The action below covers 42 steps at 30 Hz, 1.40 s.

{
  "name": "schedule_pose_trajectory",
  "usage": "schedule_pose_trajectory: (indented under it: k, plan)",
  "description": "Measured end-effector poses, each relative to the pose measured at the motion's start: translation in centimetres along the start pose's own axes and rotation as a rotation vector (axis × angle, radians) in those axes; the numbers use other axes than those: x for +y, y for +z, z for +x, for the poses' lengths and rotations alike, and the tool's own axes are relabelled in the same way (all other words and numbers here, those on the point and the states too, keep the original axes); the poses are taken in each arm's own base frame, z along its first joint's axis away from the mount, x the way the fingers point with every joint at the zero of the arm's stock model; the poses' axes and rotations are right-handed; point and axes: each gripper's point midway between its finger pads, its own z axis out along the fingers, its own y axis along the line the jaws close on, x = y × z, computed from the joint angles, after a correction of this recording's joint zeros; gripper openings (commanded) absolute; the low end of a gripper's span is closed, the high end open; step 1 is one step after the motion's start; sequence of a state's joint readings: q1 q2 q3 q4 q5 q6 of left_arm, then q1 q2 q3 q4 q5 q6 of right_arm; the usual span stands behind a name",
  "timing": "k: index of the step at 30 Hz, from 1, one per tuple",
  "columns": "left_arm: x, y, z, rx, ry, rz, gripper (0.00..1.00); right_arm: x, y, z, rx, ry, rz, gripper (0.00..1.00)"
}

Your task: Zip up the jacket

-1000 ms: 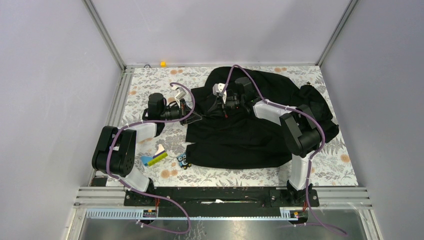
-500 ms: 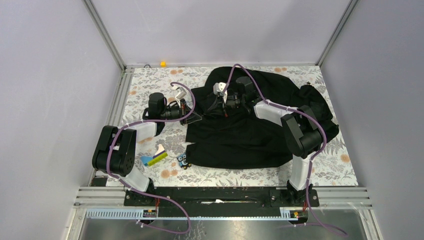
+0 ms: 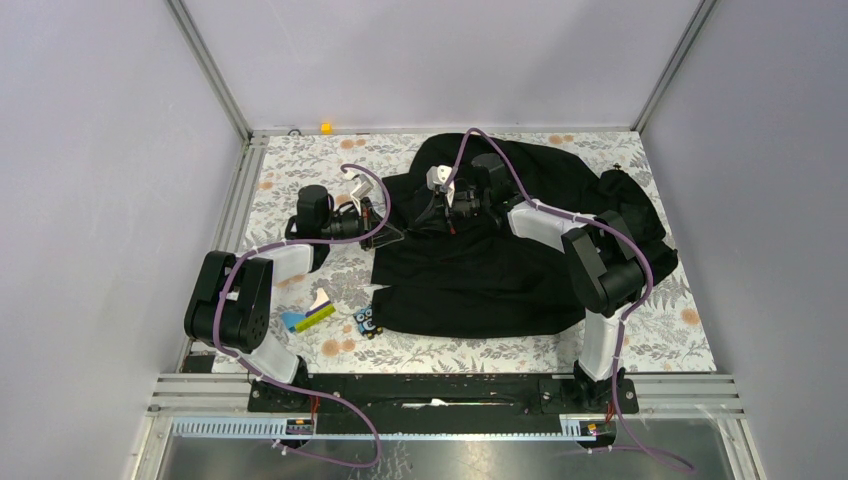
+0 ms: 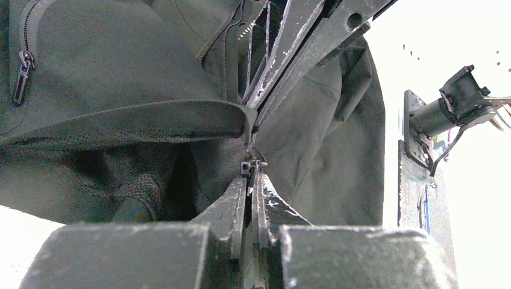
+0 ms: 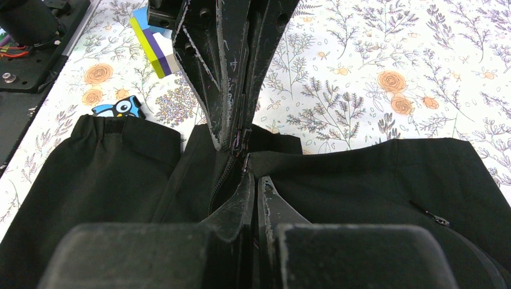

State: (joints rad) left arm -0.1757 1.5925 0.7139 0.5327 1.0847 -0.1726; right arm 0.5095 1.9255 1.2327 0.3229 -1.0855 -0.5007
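The jacket [image 3: 480, 275] is plain black, though it reads as dull olive-grey in the left wrist view; the table cover [image 3: 660, 335] is white, printed with grey leafy sprigs and orange roses. The cables [image 3: 470, 132] are purple; a small toy [image 3: 367, 321] is blue; a block [image 3: 310, 317] is yellow-green, blue and white.

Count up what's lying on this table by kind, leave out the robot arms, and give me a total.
Black jacket: 1
Blue owl toy: 1
Multicoloured block: 1
Orange cube, at the far edge: 1
Total: 4
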Motion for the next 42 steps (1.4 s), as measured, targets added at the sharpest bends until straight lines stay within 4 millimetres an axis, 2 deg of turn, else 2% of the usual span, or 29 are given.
schedule_pose_trajectory:
  k: [32, 42]
  plan:
    - [-0.04, 0.03, -0.22, -0.007, 0.002, 0.002, 0.0, 0.51, 0.53, -0.23, -0.003, -0.006, -0.018, 0.0]
    - [-0.15, 0.27, 0.37, 0.008, -0.014, 0.016, 0.0, 0.41, 0.63, -0.69, -0.017, -0.004, -0.016, 0.0]
